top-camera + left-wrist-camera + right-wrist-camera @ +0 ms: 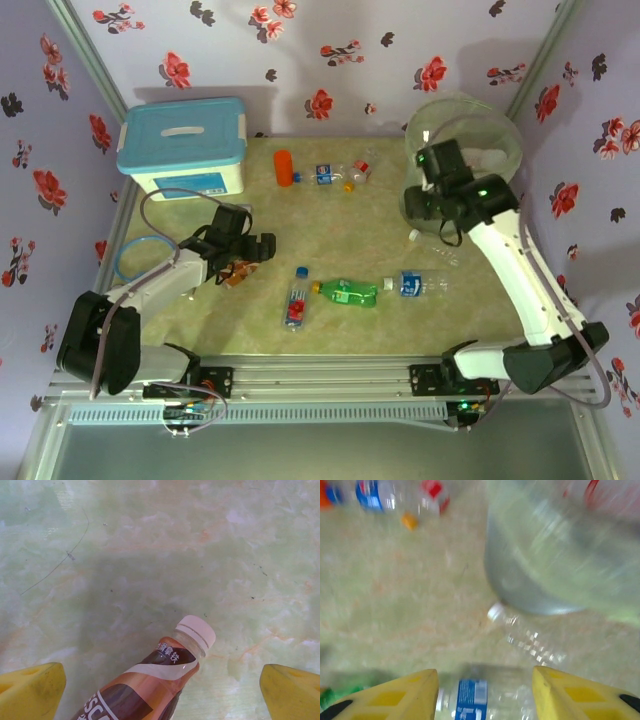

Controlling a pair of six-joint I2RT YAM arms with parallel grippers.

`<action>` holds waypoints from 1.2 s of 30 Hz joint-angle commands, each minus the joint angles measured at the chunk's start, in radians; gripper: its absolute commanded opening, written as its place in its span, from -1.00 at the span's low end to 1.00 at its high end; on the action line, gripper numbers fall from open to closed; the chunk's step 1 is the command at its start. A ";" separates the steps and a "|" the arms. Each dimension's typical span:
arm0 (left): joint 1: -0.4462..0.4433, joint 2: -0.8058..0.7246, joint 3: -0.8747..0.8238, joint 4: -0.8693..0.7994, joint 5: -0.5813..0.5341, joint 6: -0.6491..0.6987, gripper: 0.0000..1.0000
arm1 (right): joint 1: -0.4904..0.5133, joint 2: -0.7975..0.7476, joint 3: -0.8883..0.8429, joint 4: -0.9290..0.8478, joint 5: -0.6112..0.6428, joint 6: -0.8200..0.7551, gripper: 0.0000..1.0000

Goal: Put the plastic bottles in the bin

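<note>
Left jaws: spread wide and gripping nothing. I see their yellow fingers at both lower corners of the left wrist view, low over the counter.
Brown bottle: lies on the counter between those fingers, with its white cap pointing away from the wrist. As far as I can see it touches neither finger.
Right jaws: parted, with nothing between them. Their yellow fingers hang above the counter near the bin.
Bin: stands at the far right corner of the counter. Something pale lies inside, too blurred for me to name.
Clear bottle: on its side just beside the foot of the bin, white cap toward the counter's middle. I cannot tell whether it touches the bin.
Blue-label bottle: on its side at the near right, in front of the bin and apart from it.
Green bottle: on its side just left of the blue-label bottle, yellow cap to the left.
Red-label bottle: just left of the green bottle, blue cap pointing to the far side.
Far group: orange bottle, far blue-label bottle and far red-label bottle sit in a row near the far edge, well apart from the bin.
White box: blue-lidded, at the far left corner.
</note>
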 commanded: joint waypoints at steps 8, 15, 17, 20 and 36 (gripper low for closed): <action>0.007 -0.035 -0.030 0.016 0.007 -0.012 0.99 | 0.086 0.121 -0.285 0.047 0.295 0.049 0.27; 0.008 -0.033 -0.033 0.018 0.007 0.003 0.99 | 0.064 0.273 -0.382 0.161 0.405 -0.054 0.41; 0.007 -0.035 -0.035 0.020 0.006 0.007 0.99 | 0.045 0.305 -0.394 0.190 0.439 -0.106 0.49; 0.008 -0.031 -0.036 0.026 0.007 0.014 0.99 | 0.015 0.328 -0.415 0.253 0.448 -0.191 0.61; 0.009 0.020 -0.026 0.044 0.010 0.026 0.99 | -0.116 0.496 -0.391 0.380 0.270 -0.201 0.56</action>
